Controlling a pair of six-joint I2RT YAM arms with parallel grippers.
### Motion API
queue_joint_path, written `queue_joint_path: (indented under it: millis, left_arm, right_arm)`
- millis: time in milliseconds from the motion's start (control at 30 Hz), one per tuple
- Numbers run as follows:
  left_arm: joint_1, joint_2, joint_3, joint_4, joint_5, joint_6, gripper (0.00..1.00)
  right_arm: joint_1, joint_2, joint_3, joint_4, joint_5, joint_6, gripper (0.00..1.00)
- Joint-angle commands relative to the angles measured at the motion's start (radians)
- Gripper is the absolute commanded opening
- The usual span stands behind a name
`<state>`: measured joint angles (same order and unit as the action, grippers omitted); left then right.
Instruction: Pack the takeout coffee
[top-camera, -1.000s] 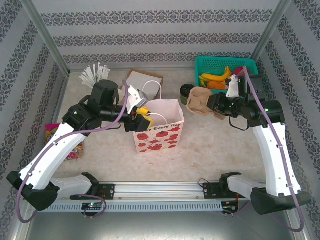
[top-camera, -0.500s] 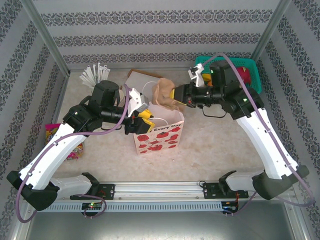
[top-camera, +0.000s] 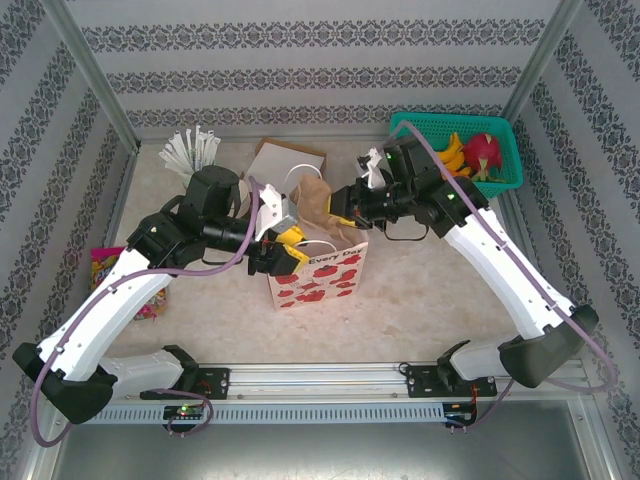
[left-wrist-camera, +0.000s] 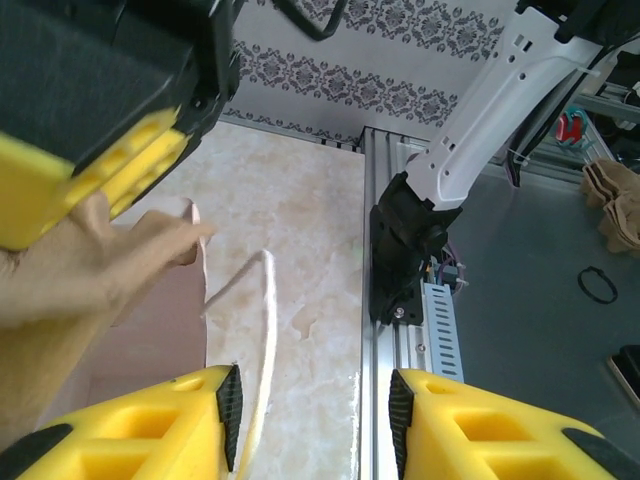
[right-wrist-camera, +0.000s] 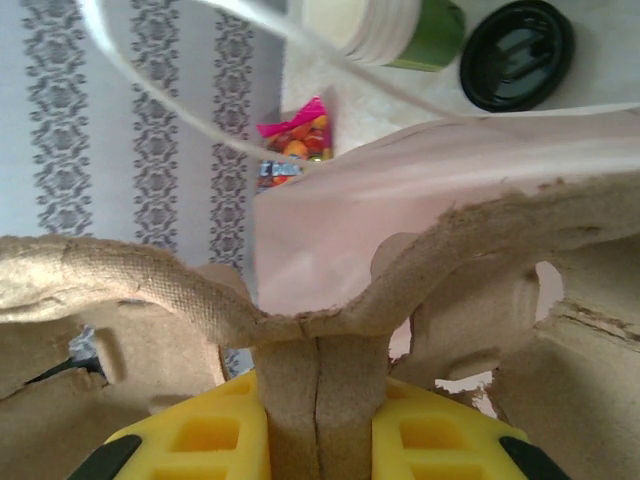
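Takeout coffee cup (right-wrist-camera: 395, 25): likely light, crushable, take round mid-wall; right gripper (right-wrist-camera: 318, 440) clamped on pulp carrier (right-wrist-camera: 150, 290) ridge; left gripper (left-wrist-camera: 310, 405) half-open, empty.

The left arm (top-camera: 120, 295) and the right arm (top-camera: 505, 275) are both wearing glossy white shells over their long links, with matt black housings bulging at the joints. A thin purple cable (top-camera: 200, 264) is running along each arm. White camera brackets (top-camera: 272, 205) are sitting at the wrists. The left gripper (left-wrist-camera: 315, 425) is showing blocky yellow fingers (left-wrist-camera: 500, 440) moulded with rectangular pockets and edged in ribbed black rubber. The right gripper (right-wrist-camera: 315, 440) is showing the same pocketed yellow with black tips. Black base mounts (top-camera: 190, 365) are sitting on a silver slotted rail (top-camera: 320, 378) along the near edge of the table (top-camera: 420, 290), dark wires trailing beside them.
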<state>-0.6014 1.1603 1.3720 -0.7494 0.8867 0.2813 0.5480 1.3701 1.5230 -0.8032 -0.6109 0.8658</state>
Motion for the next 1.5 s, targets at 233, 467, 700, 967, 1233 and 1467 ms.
queue_joint_path:
  millis: [233, 467, 700, 967, 1233, 1467]
  left_arm:
    - [-0.011, -0.055, 0.001, -0.028, 0.027, 0.055, 0.48]
    - [-0.006, -0.128, -0.042, 0.065, -0.041, -0.015, 0.61]
    - [0.009, -0.185, -0.105, 0.207, -0.684, -0.525, 0.83]
    - [0.009, -0.059, 0.033, -0.165, -0.796, -0.935, 0.81]
    - [0.009, 0.047, 0.013, -0.037, -0.592, -0.904, 0.72]
    - [0.008, 0.107, 0.041, -0.056, -0.612, -0.862, 0.62]
  right_arm:
    - [0.044, -0.019, -0.066, -0.042, 0.253, -0.065, 0.18]
    - [0.11, -0.007, -0.066, -0.081, 0.435, -0.108, 0.18]
    - [0.163, 0.04, -0.036, -0.135, 0.552, -0.132, 0.18]
    - [0.177, 0.09, 0.012, -0.201, 0.594, -0.137, 0.18]
    - [0.187, 0.112, 0.048, -0.257, 0.616, -0.157, 0.19]
    - [0.184, 0.094, 0.034, -0.23, 0.561, -0.171, 0.19]
